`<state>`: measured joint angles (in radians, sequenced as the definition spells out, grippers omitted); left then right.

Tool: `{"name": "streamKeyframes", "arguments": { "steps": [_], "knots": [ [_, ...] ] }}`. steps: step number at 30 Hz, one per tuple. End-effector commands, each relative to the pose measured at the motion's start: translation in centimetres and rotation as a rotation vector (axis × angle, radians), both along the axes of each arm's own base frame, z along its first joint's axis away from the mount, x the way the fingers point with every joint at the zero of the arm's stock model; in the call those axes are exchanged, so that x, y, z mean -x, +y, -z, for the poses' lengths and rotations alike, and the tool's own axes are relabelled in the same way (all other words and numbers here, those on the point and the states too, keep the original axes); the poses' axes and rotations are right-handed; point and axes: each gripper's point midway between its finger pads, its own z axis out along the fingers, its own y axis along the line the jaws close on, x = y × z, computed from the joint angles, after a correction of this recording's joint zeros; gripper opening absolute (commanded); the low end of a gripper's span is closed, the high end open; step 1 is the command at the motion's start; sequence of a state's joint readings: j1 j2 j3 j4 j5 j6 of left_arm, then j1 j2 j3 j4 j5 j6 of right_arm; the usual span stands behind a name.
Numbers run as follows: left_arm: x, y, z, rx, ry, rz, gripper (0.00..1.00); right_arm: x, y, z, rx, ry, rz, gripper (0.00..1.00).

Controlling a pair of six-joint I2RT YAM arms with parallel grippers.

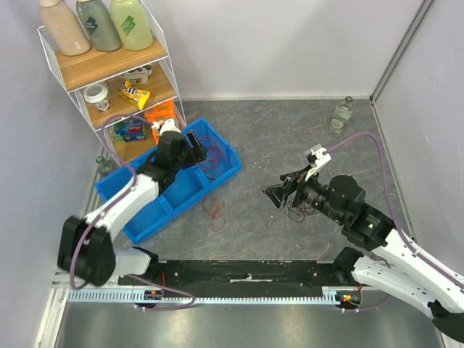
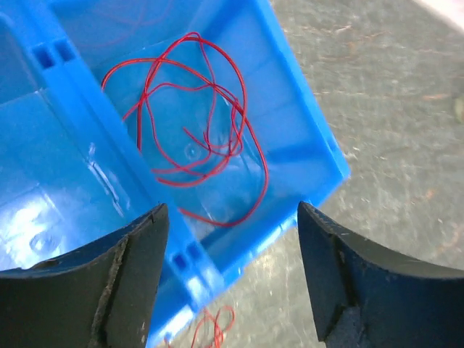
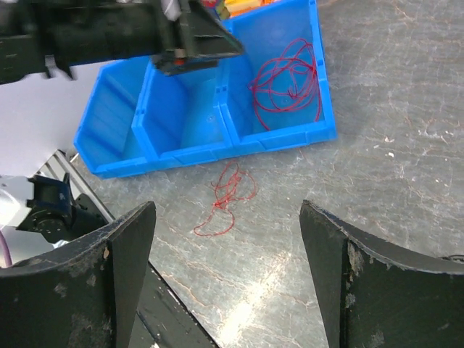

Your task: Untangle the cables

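Counter (image 1: pixel 290 145): one grey marbled surface is seen, closed in by pale panels at the far, left and right edges.
Cables: three bunches of hair-thin wire are counted.
Binned bunch (image 1: pixel 210 154) (image 2: pixel 196 123) (image 3: pixel 286 76): red loops are laid in one end compartment of the bin, the one nearest the counter's middle.
Loose bunch (image 1: pixel 215 212) (image 3: pixel 226 199): a red tangle is laid on the bare counter just beside the bin's long wall, on the side toward the near edge.
Third bunch (image 1: pixel 297 212): dark and reddish wires are seen right of the middle, under the right arm's wrist. Whether they are touched cannot be told.
Blue bin (image 1: pixel 203 190) (image 2: pixel 304 109) (image 3: pixel 275 141): one bin, divided into three compartments, is set diagonally toward the left edge.
Left gripper (image 1: pixel 196 141) (image 2: pixel 230 210): the jaws are spread wide with nothing gripped, and the gripper is held above the binned bunch.
Right gripper (image 1: pixel 274 194) (image 3: pixel 226 206): the jaws are parted wide with nothing gripped. The gripper is held over the counter right of the middle and aimed toward the loose bunch.
Wire rack (image 1: pixel 116 61): one rack is placed at the far-left corner.
Bottles (image 1: pixel 98 23): three are stood on the rack's top shelf.
Clear bottle (image 1: pixel 342 114): one is stood upright near the far-right corner.
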<state>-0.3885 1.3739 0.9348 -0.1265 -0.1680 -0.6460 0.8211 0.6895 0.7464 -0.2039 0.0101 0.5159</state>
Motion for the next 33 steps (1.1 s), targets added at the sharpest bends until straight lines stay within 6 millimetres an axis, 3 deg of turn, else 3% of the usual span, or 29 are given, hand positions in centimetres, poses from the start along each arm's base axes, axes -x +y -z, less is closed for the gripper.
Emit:
{"name": "streamKeyframes", "arguments": {
  "steps": [1, 5, 8, 12, 15, 19, 24, 29, 33],
  "knots": [
    [3.9, -0.1, -6.2, 0.100, -0.202, 0.095, 0.79, -0.6, 0.3, 3.2, 0.055, 0.060, 0.017, 0.88],
    [9.2, -0.7, -6.2, 0.171, -0.233, 0.228, 0.75, 0.3, 5.0, 7.0, -0.030, 0.168, -0.152, 0.83],
    [12.1, -0.5, -5.1, 0.181, -0.219, 0.279, 0.77, 1.0, 8.6, 11.5, -0.025, 0.296, -0.228, 0.77],
    [14.5, -0.3, -4.9, 0.193, -0.199, 0.324, 0.80, 2.2, 12.7, 16.9, 0.056, 0.381, -0.300, 0.75],
    [15.6, -0.9, -4.2, 0.233, -0.181, 0.357, 0.81, 2.6, 15.3, 18.9, 0.058, 0.397, -0.365, 0.73],
    [16.8, -1.6, -1.7, 0.304, -0.101, 0.370, 0.76, 1.6, 16.9, 21.2, 0.087, 0.388, -0.355, 0.73],
    [18.1, -2.8, 0.6, 0.401, -0.042, 0.414, 0.71, -0.7, 18.2, 22.4, 0.120, 0.356, -0.294, 0.69],
    [18.7, -2.9, 0.8, 0.414, -0.045, 0.421, 0.68, -2.0, 18.5, 23.5, 0.175, 0.342, -0.261, 0.43],
    [18.9, -2.9, 1.1, 0.411, -0.036, 0.429, 0.66, -2.4, 17.9, 23.5, 0.191, 0.324, -0.236, 0.40]
  ]
}}
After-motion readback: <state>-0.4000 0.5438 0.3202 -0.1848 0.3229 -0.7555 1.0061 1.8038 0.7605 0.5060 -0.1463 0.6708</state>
